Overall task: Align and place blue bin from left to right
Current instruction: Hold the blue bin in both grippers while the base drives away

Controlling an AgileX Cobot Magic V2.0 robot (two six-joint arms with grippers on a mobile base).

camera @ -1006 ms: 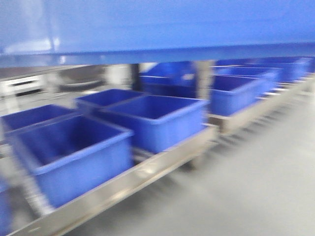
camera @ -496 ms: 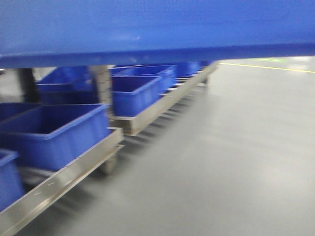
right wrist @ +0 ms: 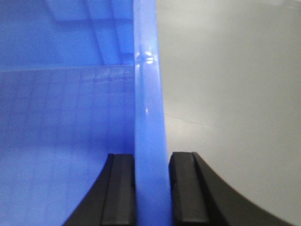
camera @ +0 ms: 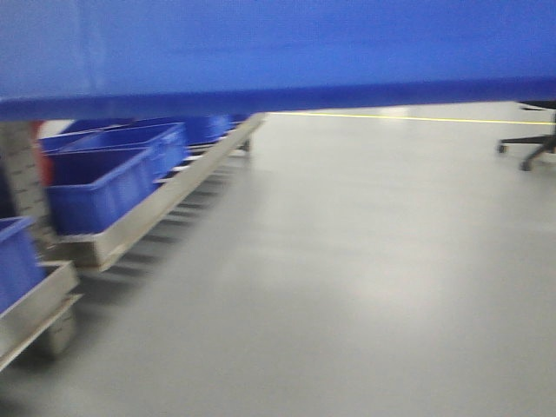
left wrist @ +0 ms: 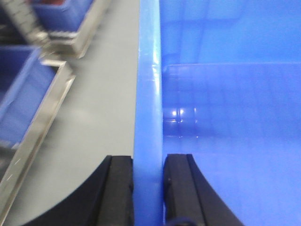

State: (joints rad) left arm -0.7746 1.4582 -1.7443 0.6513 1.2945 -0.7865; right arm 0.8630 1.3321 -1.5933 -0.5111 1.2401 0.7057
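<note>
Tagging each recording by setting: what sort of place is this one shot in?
Probably a warehouse or factory hall: rows of blue bins stand on long low metal racks, beside a wide grey floor with a yellow line painted across it.

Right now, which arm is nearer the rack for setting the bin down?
Left, probably. The left gripper and right gripper both clamp the blue bin, but the metal rack lies beside the left; right sees only floor.
</note>
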